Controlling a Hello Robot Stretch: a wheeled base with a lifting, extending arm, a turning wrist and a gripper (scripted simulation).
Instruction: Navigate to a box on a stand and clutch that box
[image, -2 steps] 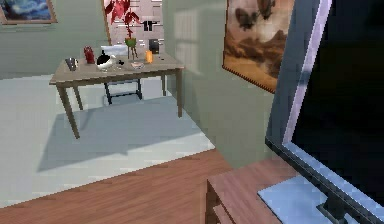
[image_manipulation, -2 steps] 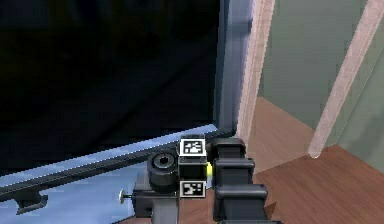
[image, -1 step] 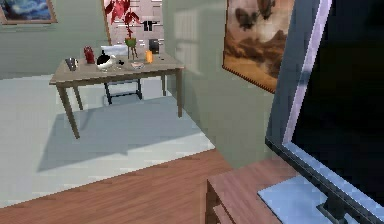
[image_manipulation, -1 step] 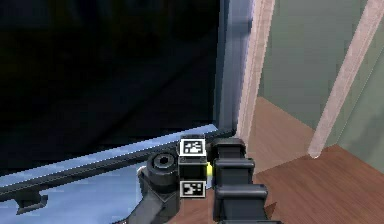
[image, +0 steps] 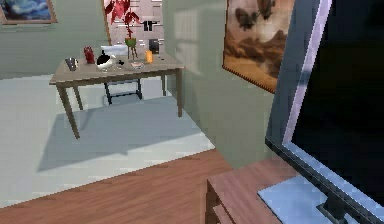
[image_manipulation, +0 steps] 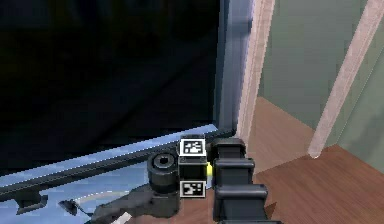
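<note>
Two surfaces: a wooden table stands on pale carpet by the far wall. A wooden stand fills the forward view's bottom right corner, beside a wood floor.
Room: the walls are green-grey. A brown-toned picture hangs on the side wall, and a second picture hangs at the top left.
Stand top: a big dark television stands on it, along its right edge.
Containers: a grey cup sits near the table's left end, and you cannot tell what is in it. A green pot stands near the middle of the back edge and holds a red-leaved plant.
Other table things: a red thing and a white-and-dark thing lie between cup and pot. An orange thing sits toward the right end.
Box: you cannot tell from these views where it is.
Arm: the dark bar rises at the arm side view's bottom edge, close by the television's lower corner.
Gripper: the gripper is low in front of the television, with its fingers pointing toward that view's left. You cannot tell how wide it stands, nor whether it holds anything.
</note>
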